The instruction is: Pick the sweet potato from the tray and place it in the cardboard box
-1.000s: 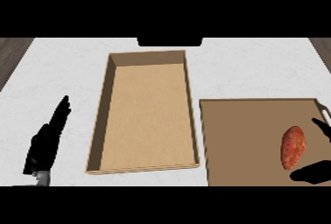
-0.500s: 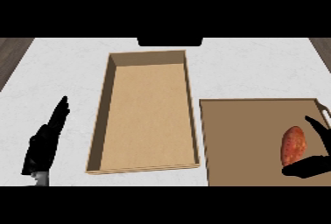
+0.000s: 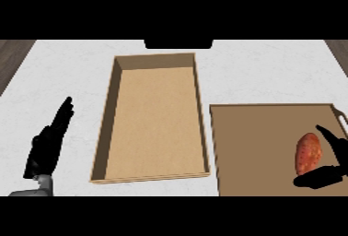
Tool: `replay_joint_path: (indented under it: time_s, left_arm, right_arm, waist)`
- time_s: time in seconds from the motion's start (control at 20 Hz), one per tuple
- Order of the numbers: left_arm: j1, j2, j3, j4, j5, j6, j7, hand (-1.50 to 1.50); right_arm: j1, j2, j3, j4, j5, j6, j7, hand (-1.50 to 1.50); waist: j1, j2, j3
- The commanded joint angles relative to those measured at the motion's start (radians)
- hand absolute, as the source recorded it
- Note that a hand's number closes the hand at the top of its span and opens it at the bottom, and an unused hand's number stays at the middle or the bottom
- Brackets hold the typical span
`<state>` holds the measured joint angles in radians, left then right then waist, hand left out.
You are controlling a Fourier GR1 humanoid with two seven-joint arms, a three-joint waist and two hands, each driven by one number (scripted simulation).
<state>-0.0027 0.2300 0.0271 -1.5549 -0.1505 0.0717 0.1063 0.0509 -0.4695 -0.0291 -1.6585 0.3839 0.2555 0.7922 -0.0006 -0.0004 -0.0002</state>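
From the head view, the cardboard box (image 3: 102, 138) lies lengthwise in the middle of the white counter (image 3: 272, 73), open at the top, with nothing inside it. Just to its right, the brown tray (image 3: 258, 147) runs off the near edge of the view.

The sweet potato (image 3: 309, 153) lies on the right part of the tray, well apart from the box, with its long axis running near to far. The right hand (image 3: 325, 177) is curled round it: the fingers (image 3: 334, 140) curve along its right side and the thumb crosses just below its near end.

The left hand (image 3: 48, 143) rests on the counter left of the box, its fingers straight and pointing far, holding nothing.
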Motion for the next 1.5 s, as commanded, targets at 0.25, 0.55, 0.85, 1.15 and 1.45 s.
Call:
replay_joint_path:
  time_s: [0.25,0.55,0.85,1.15,1.45]
  left_arm:
    - [-0.006,-0.046,0.011,0.085,-0.040,-0.010,-0.084,0.00]
    - [0.015,-0.029,0.025,-0.003,-0.030,-0.028,-0.027,0.00]
    - [0.024,-0.046,0.012,-0.049,-0.037,-0.026,0.037,0.00]
    - [0.048,-0.044,0.033,-0.007,-0.040,-0.010,-0.026,0.00]
    - [0.027,-0.054,0.012,-0.070,-0.060,0.001,0.041,0.00]
  right_arm:
    - [-0.021,0.070,-0.046,0.062,0.034,0.065,-0.049,1.50]
    - [0.018,0.038,-0.004,0.039,0.239,-0.064,-0.109,1.50]
    - [0.077,0.157,0.157,-0.130,0.449,-0.169,0.036,1.50]
    - [0.273,0.284,0.530,-0.344,0.842,-0.214,0.298,1.50]
    - [0.297,0.407,0.781,-0.394,1.211,-0.159,0.487,1.50]
  waist:
    - [-0.001,0.000,0.000]
    - [-0.001,-0.001,0.000]
    - [-0.003,-0.003,-0.001]
    - [-0.021,-0.012,-0.004]
    - [-0.009,-0.007,-0.002]
